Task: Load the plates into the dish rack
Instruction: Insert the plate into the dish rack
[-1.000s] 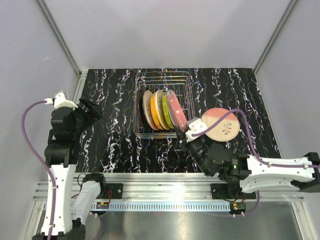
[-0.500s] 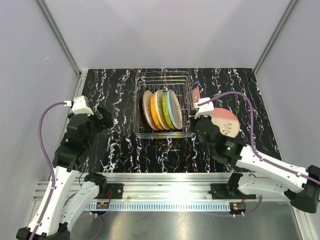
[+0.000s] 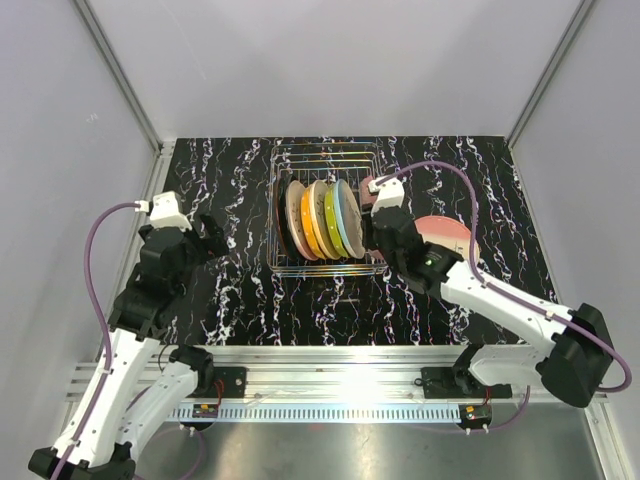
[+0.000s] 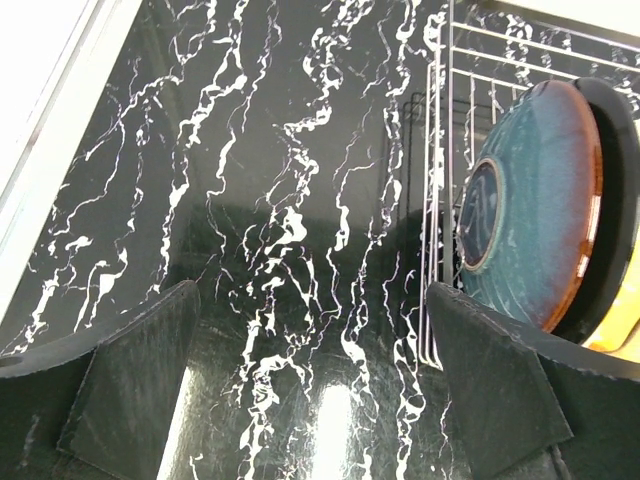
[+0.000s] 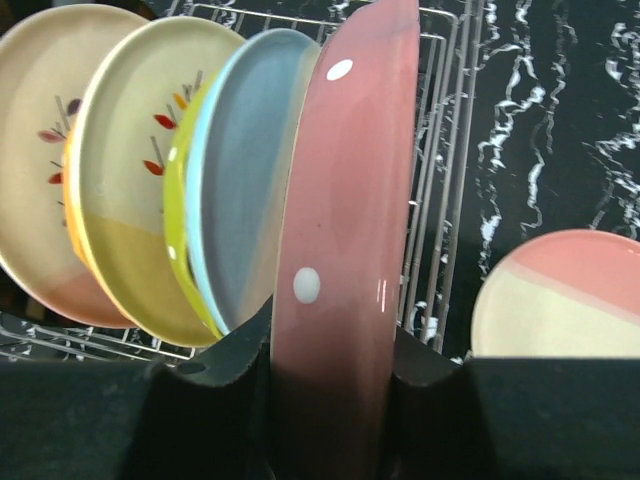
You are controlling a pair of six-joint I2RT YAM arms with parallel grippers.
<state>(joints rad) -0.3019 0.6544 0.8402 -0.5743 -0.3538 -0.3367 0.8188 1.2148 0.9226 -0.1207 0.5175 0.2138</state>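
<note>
Pink plate (image 5: 345, 200) pinched upright by outstretched right gripper (image 5: 335, 372) at rack (image 3: 322, 160); left gripper (image 4: 310, 392) agape.

Top camera is looking down over the whole desk (image 3: 230, 290); only the right wrist camera is closing on the dish rack (image 3: 325, 155), the left one hovers to the left of it.

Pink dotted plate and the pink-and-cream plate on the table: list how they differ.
The pink dotted plate stands on edge; the pink-and-cream plate lies flat on the table. The right end effector grips the pink dotted plate; the pink-and-cream plate lies free. The pink dotted plate has white dots; the pink-and-cream plate has colour bands. Both are round.
</note>
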